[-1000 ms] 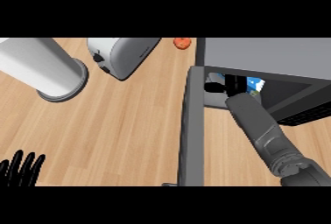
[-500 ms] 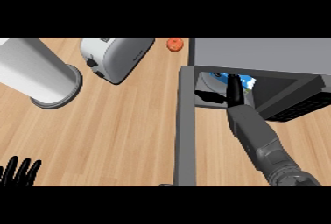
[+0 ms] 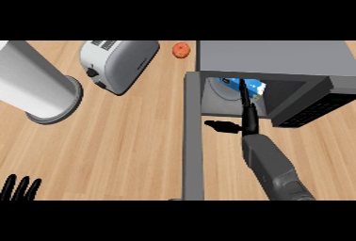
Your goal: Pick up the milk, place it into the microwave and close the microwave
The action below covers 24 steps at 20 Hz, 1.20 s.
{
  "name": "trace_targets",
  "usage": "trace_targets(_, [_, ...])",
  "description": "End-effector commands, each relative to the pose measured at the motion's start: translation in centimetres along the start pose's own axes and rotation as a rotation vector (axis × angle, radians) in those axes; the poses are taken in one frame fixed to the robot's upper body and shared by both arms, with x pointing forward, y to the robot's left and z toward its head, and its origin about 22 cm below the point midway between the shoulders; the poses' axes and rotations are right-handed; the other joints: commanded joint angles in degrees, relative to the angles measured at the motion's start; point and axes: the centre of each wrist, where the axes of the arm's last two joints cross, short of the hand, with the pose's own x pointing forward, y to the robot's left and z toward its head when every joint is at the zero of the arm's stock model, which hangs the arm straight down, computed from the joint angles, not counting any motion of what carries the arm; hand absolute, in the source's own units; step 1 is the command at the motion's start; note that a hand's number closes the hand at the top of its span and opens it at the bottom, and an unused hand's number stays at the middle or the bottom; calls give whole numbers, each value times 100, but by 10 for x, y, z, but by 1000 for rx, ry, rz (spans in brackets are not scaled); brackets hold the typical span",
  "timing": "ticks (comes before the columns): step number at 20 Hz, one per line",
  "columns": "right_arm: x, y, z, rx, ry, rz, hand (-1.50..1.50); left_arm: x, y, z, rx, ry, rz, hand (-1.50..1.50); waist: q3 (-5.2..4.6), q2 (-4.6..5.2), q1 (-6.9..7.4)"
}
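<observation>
Two of the three steps look close to done: the milk (image 3: pixel 254 86), a blue and white carton, sits inside the microwave (image 3: pixel 278 56), just past the front opening. The right hand (image 3: pixel 245 101) reaches in beside it, seen edge-on, so I cannot tell whether its fingers hold the carton or have let go. Only a strip of the carton shows, so which way its long axis runs I cannot say. What remains, I judge, is drawing the arm out and swinging the microwave door (image 3: pixel 193 141) shut; it stands wide open. At the lower left edge the left hand (image 3: pixel 20 187) rests, fingers straight and up.
</observation>
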Motion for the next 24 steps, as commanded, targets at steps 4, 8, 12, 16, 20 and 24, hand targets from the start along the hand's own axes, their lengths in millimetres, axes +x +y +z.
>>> trace_targets(4, [-25, -11, 42, 31, -17, -123, -150, -1, -12, 12, -8, 25, -16, -150, -11, -86, -169])
trace_targets(8, [-32, -23, 52, 100, -13, -184, -150, -9, -23, 8, -30, 45, -19, -150, -15, -112, -241])
trace_targets(12, [-35, -12, 71, 118, 4, -172, -150, -5, -15, 0, -95, 96, -36, -150, -19, -122, -289])
trace_targets(16, [-40, -56, 75, 51, -9, -150, -150, -12, -29, -9, -76, 103, -24, -150, -23, -143, -354])
trace_targets(20, [-45, -101, 88, 37, -25, -148, -150, -26, -39, -17, -186, 134, 13, -150, -28, -150, -421])
trace_targets(24, [-49, -123, 127, 14, -21, -141, 150, -36, -35, -28, -286, 166, -30, -150, -30, -152, -438])
